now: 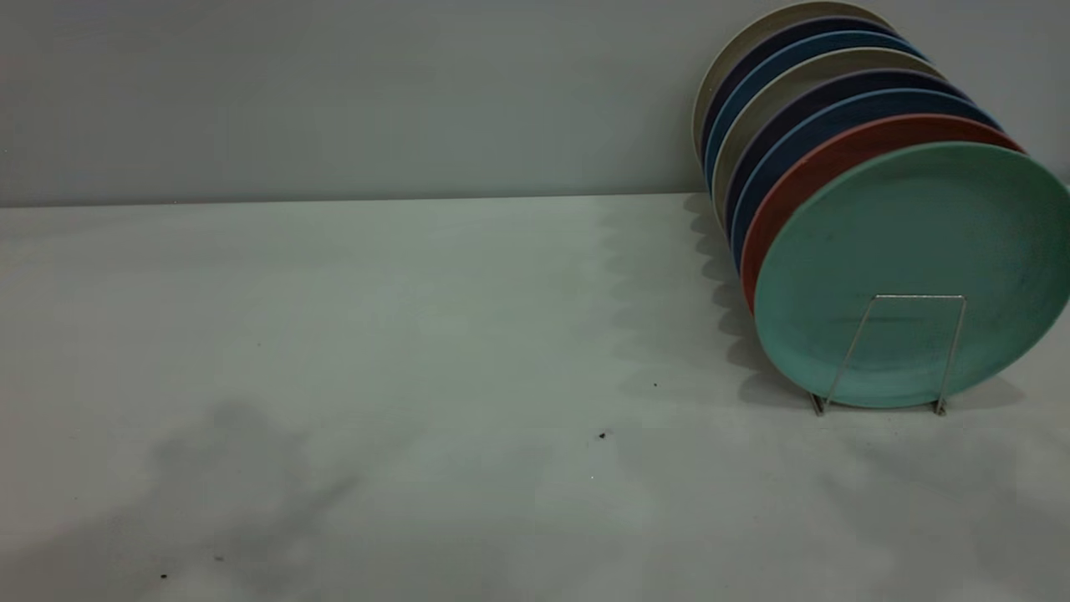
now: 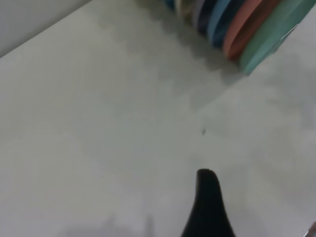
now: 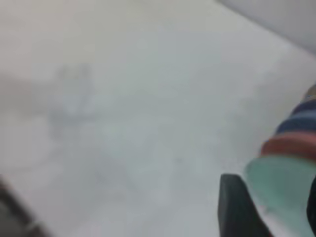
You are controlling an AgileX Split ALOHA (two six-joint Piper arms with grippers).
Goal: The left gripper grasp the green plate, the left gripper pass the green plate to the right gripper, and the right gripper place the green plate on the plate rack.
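The green plate [image 1: 911, 251] stands upright in the plate rack [image 1: 951, 351], at the front of a row of plates at the right of the table. Neither gripper shows in the exterior view. In the left wrist view the left gripper [image 2: 261, 217] is open and empty over bare table, far from the green plate [image 2: 271, 37]. In the right wrist view the right gripper [image 3: 274, 207] is open and empty. The green plate [image 3: 281, 187] shows beyond the gap between its fingers [image 3: 237, 207].
Behind the green plate stand a salmon-pink plate [image 1: 802, 180], several dark blue plates [image 1: 782, 142] and beige plates [image 1: 736, 75], all leaning in the rack. A grey wall [image 1: 334, 92] closes the table's far edge. Small dark specks [image 1: 602, 435] lie on the white tabletop.
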